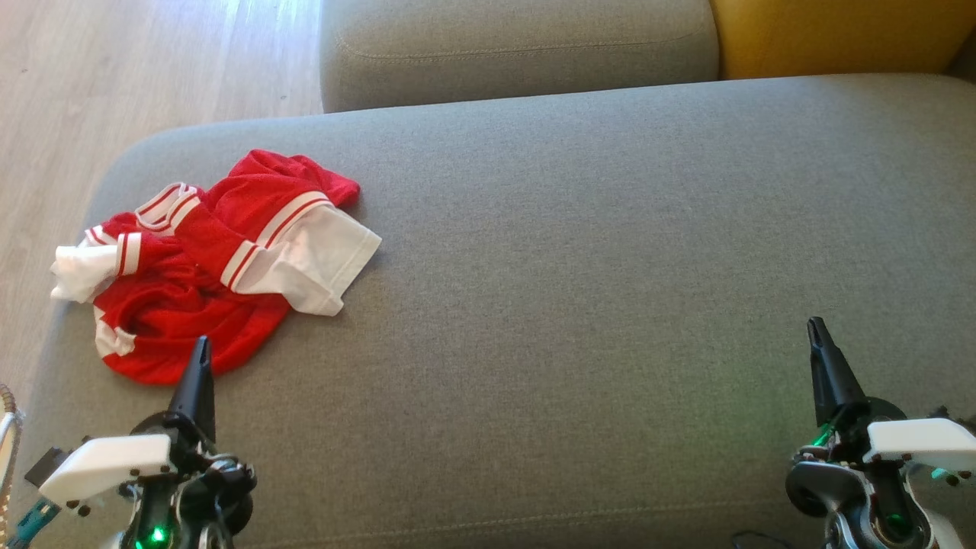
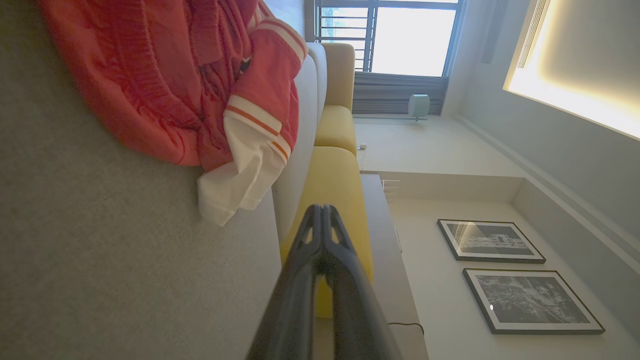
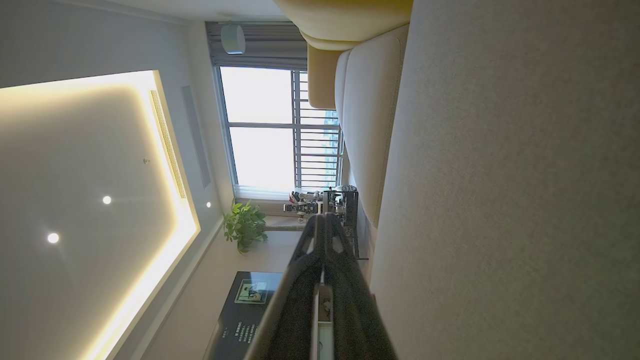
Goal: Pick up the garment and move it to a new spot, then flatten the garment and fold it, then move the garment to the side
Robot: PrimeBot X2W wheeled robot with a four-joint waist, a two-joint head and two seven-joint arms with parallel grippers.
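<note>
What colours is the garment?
The garment is red with white, red-striped sleeve ends; best in head view.

Crumpled garment (image 1: 200, 288) on grey sofa (image 1: 579, 259)

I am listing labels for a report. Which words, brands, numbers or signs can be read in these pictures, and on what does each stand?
No text can be read.
Dark flat board with a small picture, right wrist view: pale lines of writing, too small and blurred.
Crumpled red and white garment: no writing shows.
Two black-framed pictures: no words.
</note>
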